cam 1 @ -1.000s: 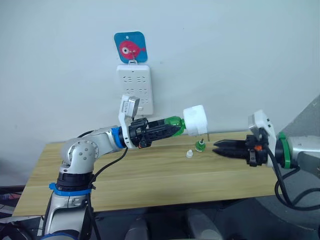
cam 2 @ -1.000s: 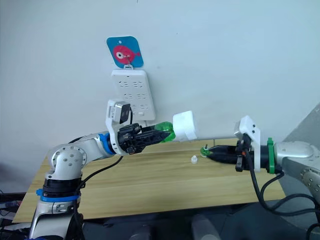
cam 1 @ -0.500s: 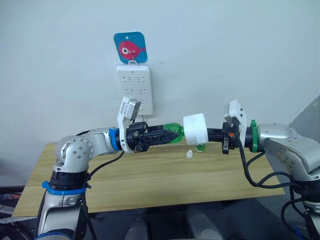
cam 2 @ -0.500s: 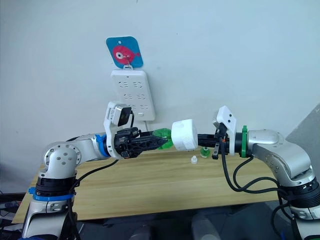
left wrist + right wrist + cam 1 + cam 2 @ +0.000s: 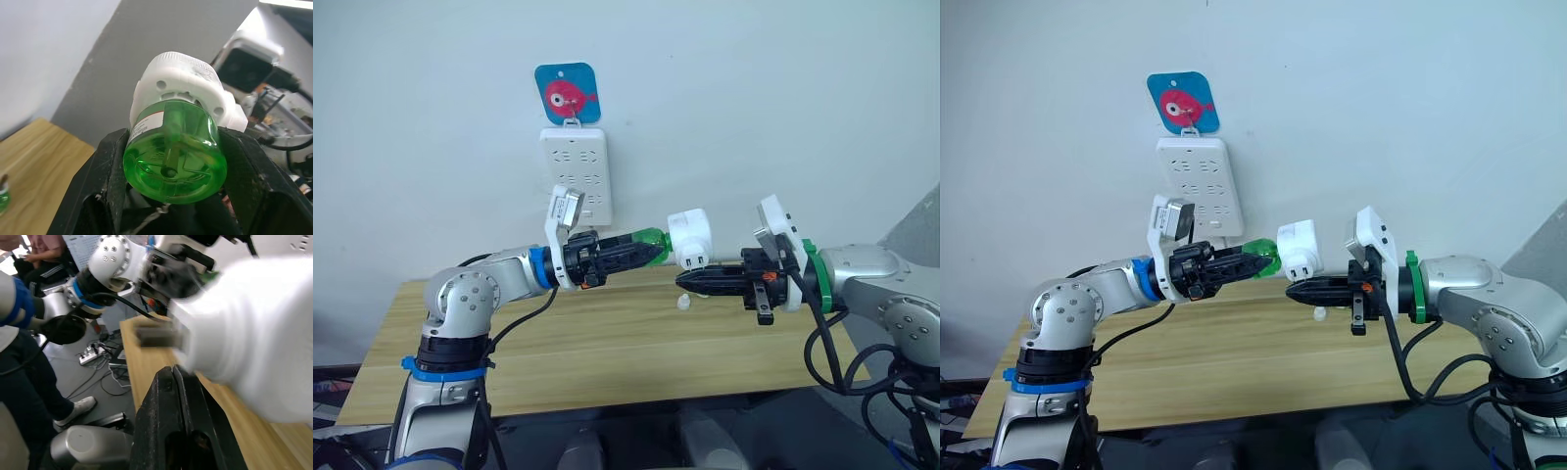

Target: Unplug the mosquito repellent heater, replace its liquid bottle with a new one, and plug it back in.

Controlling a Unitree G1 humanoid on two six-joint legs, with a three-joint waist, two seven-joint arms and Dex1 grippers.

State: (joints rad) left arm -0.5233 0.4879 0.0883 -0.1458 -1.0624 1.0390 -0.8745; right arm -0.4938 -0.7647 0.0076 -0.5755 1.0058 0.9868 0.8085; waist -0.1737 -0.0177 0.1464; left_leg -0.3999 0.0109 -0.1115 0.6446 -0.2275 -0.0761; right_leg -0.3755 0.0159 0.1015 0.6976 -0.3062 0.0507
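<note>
A green translucent liquid bottle [image 5: 649, 241], screwed into the small white rounded plastic heater [image 5: 690, 240], is clamped by the left end effector [image 5: 651, 252] above the wooden table [image 5: 607, 352]; the right end effector [image 5: 687, 280], fingers pressed together and empty, is seen just beneath the heater.

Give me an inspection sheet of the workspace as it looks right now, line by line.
Surface: wooden table, light grain, against the wall.
Job's things: mosquito repellent heater unplugged, held in mid-air above the table with a green liquid bottle attached; prongs point toward the front of the table.
Clutter: small white cap on the table.
Grippers: left gripper shut on the green liquid bottle; right gripper shut, its tips just below the heater.
Cables: black cables hang from both arms.
Surroundings: white power strip on the wall under a blue fish hook; a person's legs in the right wrist view.
</note>
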